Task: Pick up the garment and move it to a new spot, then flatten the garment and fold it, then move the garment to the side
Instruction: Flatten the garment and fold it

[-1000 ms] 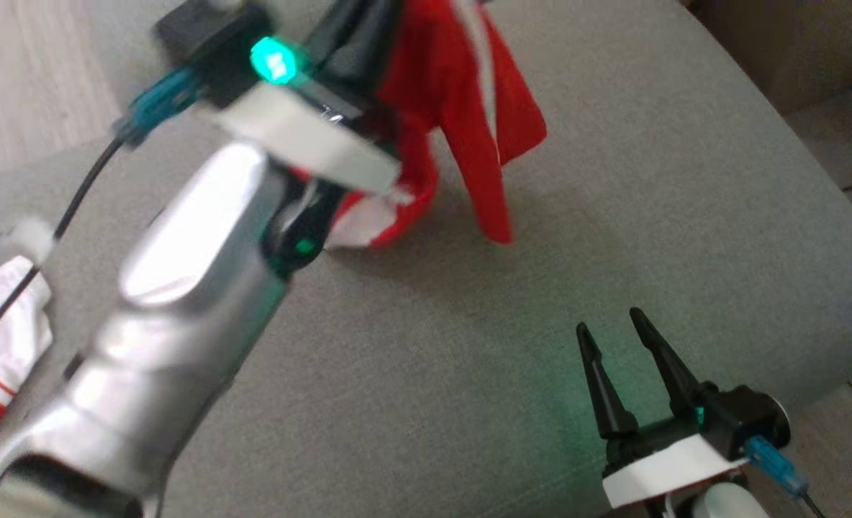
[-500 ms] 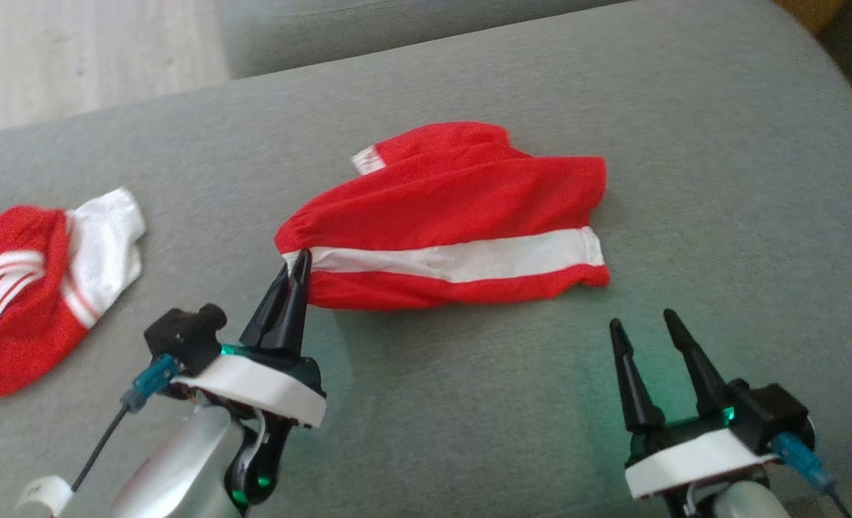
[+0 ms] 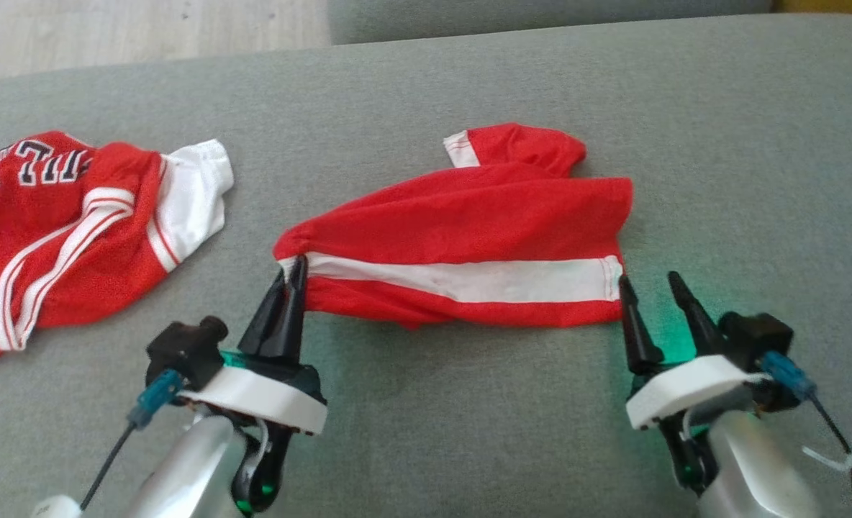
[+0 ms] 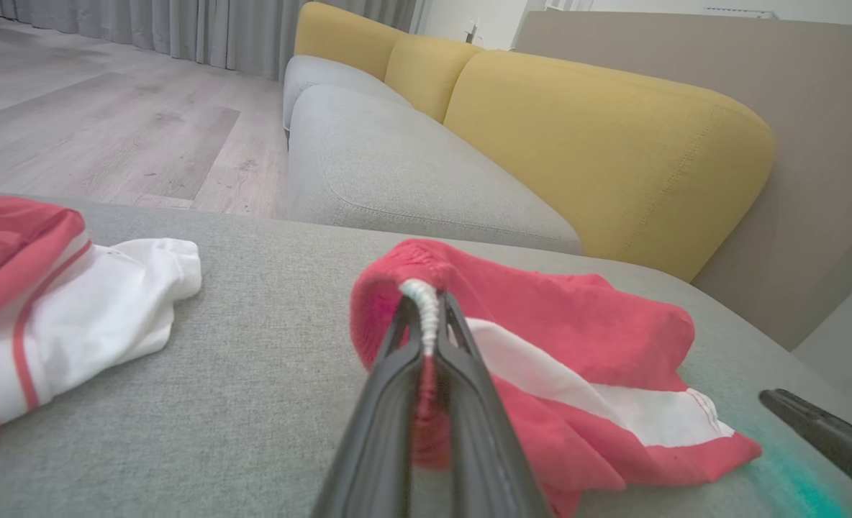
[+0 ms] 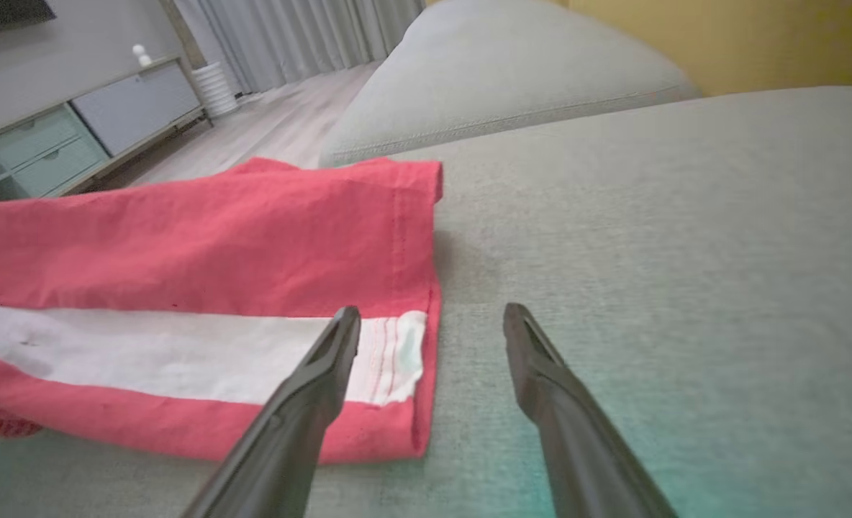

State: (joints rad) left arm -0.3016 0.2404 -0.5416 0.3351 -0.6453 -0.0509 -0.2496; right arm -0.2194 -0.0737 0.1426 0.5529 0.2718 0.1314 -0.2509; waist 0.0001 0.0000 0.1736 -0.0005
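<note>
The garment (image 3: pixel 462 244) is a pair of red shorts with a white side stripe, lying stretched across the grey sofa cushion (image 3: pixel 426 86). My left gripper (image 3: pixel 296 267) is shut on the garment's left end, pinching the bunched waistband (image 4: pixel 426 316) between its dark fingers. My right gripper (image 3: pixel 649 280) stands open at the garment's right hem (image 5: pixel 415 345). Its left finger (image 5: pixel 332 352) lies over the hem's white stripe, its right finger (image 5: pixel 534 360) over bare cushion. Nothing is held between them.
A second red and white jersey garment (image 3: pixel 73 216) with lettering lies at the cushion's left. Wooden floor (image 3: pixel 145 29) lies beyond the cushion's far edge. Another grey seat (image 4: pixel 397 165) and yellow backrests (image 4: pixel 599 144) stand behind.
The head camera has shifted. My left arm came down from high up and laid the hanging garment out on the cushion. My right gripper moved forward to the garment's right hem.
</note>
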